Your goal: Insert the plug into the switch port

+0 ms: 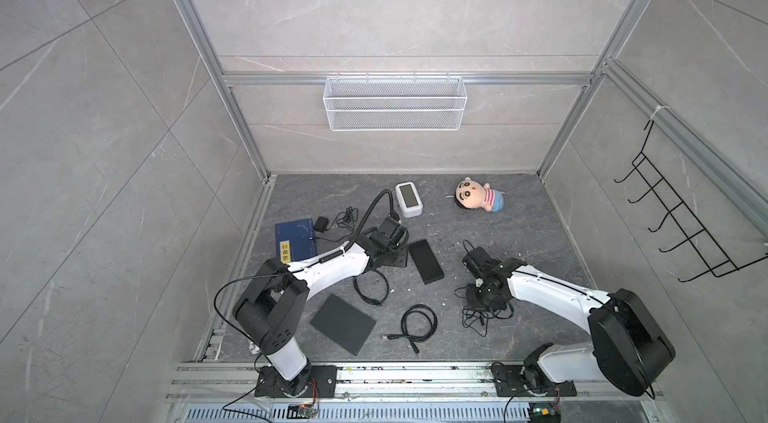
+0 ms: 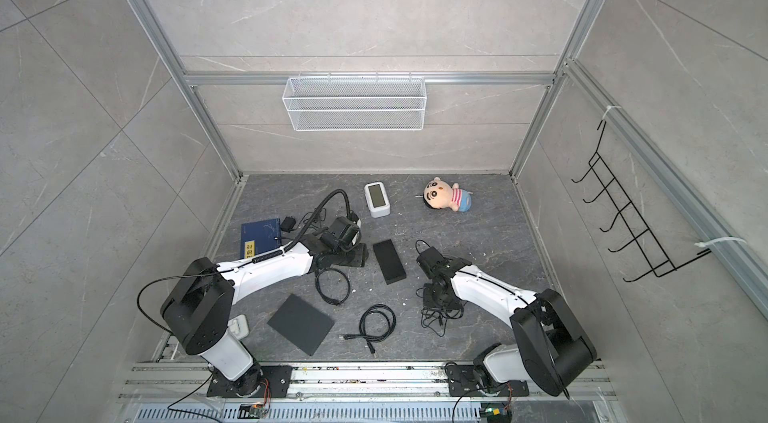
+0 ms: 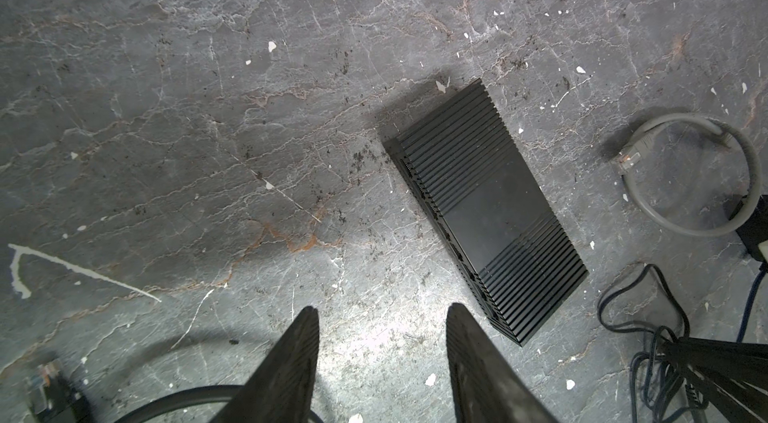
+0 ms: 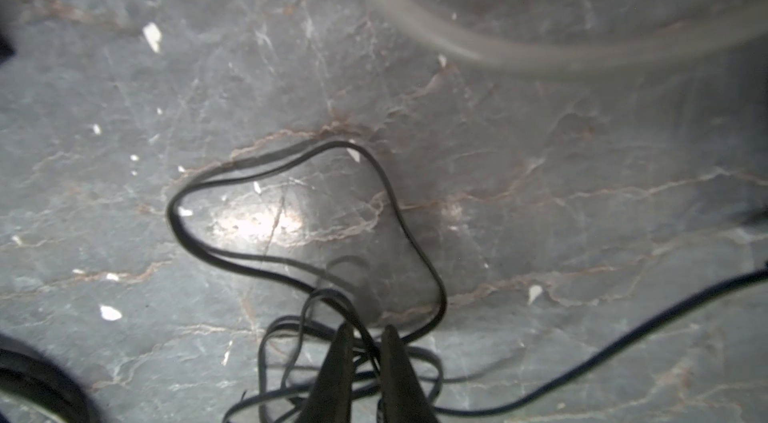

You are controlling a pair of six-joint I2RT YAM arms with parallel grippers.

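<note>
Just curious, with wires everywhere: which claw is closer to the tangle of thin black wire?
Right. The right claw is down in the tangle of thin black wire, tips astride strands. The left claw is beside the black box, away from the wire.

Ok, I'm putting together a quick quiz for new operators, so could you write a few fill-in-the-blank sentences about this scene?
1. The left gripper hangs over the floor with its jaws ___.
2. The right gripper has strands of tangled cord ___ its fingers.
3. The plush doll wears a ___ shirt.

Missing words: open; between; striped.
</note>
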